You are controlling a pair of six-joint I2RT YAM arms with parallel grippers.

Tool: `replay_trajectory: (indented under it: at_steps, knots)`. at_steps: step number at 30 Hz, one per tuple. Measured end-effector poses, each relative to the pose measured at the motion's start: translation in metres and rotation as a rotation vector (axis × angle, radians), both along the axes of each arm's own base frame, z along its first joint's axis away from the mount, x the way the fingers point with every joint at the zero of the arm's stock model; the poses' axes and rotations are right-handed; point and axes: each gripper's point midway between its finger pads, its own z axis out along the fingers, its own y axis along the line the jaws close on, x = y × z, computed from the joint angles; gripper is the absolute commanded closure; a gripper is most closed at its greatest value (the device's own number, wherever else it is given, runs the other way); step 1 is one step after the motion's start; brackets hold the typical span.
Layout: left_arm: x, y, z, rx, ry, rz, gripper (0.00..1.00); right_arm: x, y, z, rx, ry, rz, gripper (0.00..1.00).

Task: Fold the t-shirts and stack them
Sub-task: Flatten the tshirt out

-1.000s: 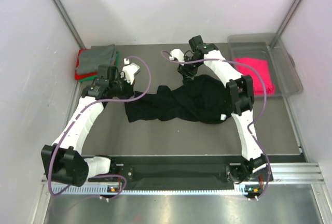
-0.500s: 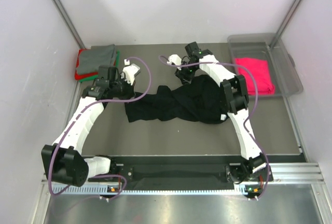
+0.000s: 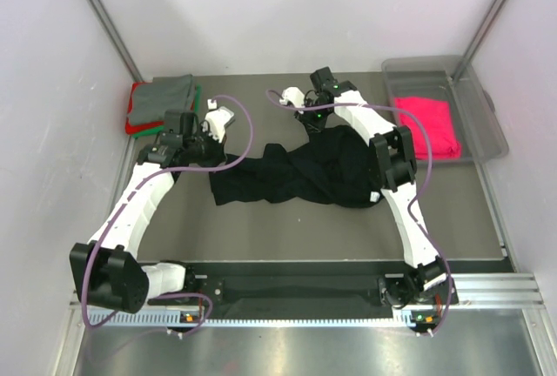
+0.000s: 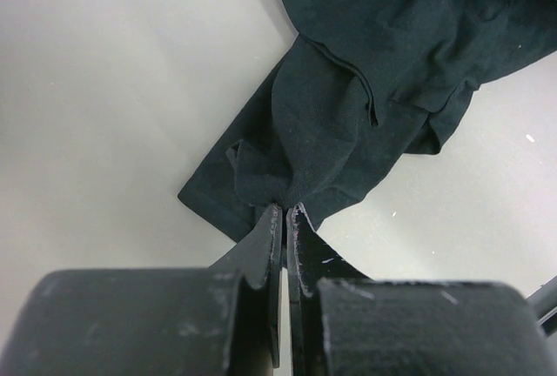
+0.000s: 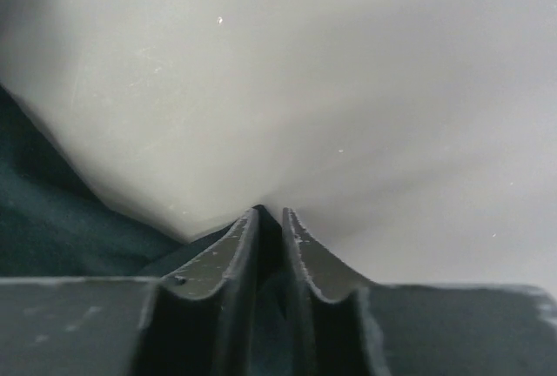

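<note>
Black and crumpled, the t-shirt lies across the middle of the bench. The left pincer is clamped on a corner at its left end, with the fingers almost together. The right pincer is pressed together on dark cloth at the shirt's upper edge. Both arms reach in from the bottom corners, and the right elbow covers the shirt's right part. The right wrist view is blurred, so I cannot tell which part is pinched there.

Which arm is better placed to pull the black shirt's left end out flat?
Left. The left gripper is shut on a fold at that end of the black shirt; the right gripper pinches its far edge, further right.
</note>
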Motion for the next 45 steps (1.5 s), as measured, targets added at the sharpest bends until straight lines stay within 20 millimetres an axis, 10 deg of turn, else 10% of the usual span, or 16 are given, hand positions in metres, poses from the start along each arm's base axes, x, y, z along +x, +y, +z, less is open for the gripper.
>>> replay_trajectory:
  at_steps: [4,15,18,24,29,35,45]
  knots:
    - [0.000,0.000,0.000,0.000,-0.001,0.000,1.00,-0.001,0.000,0.000,-0.002,0.003,0.002,1.00]
    - [0.004,0.005,0.002,0.019,-0.013,0.023,1.00,-0.009,-0.013,0.027,0.013,-0.029,-0.044,1.00]
    - [0.011,0.007,0.017,0.024,-0.046,0.035,1.00,-0.014,-0.022,0.079,0.037,-0.125,-0.065,1.00]
    - [0.036,0.005,0.081,0.009,-0.192,0.039,1.00,-0.025,-0.048,0.260,0.185,-0.499,-0.142,1.00]
    - [0.047,0.004,0.143,-0.001,-0.315,0.038,1.00,-0.053,-0.098,0.366,0.276,-0.741,-0.273,1.00]
    - [0.046,0.012,0.213,-0.001,-0.471,0.079,1.00,-0.074,-0.155,0.415,0.312,-0.860,-0.435,1.00]
    - [0.005,0.026,0.267,0.009,-0.648,0.099,1.00,-0.134,-0.202,0.471,0.343,-1.010,-0.525,1.00]
